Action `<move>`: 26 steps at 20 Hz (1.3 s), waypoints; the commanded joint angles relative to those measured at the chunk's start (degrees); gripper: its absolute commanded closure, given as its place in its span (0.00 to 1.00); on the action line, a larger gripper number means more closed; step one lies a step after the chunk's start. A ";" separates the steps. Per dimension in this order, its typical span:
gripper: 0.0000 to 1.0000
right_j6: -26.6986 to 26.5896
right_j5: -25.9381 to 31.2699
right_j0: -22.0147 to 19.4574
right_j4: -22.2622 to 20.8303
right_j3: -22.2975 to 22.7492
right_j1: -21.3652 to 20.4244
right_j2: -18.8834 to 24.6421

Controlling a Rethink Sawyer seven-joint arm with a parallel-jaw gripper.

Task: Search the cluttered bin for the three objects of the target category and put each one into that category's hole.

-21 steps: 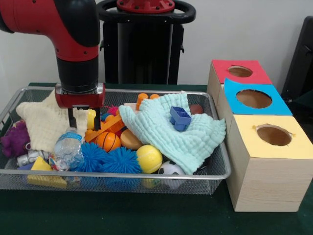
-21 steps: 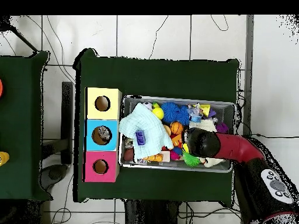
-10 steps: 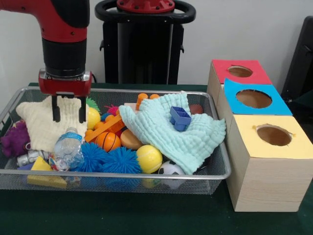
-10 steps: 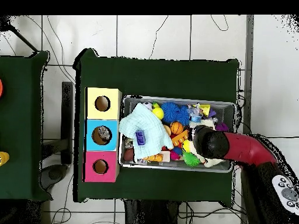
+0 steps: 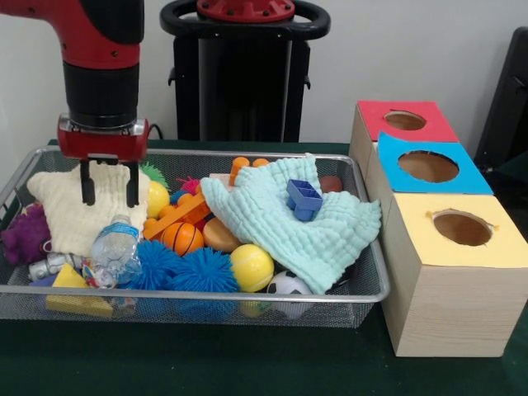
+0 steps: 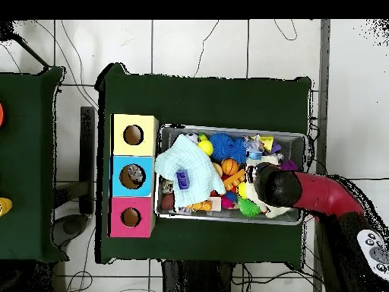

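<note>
red arm's gripper (image 5: 108, 194) hangs with fingers apart and empty over a cream cloth (image 5: 70, 206) in the bin (image 5: 363, 289).

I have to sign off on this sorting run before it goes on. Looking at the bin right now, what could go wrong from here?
1. The open, empty end effector hangs over the cream cloth; a descent may snag fabric rather than a toy.
2. The mint cloth drapes over much of the wire bin, so targets could stay hidden beneath it.
3. The small blue block rests loosely on that cloth and might slide off if the cloth is pulled.
</note>
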 commanded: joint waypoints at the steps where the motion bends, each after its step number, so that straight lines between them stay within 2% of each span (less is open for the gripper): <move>1: 0.00 3.95 -0.95 -0.06 -0.95 -2.24 3.99 0.24; 18: 0.00 4.99 -5.25 0.77 -2.20 -7.66 9.82 -0.48; 26: 0.00 5.53 -5.89 1.68 -2.36 -7.59 9.25 -1.51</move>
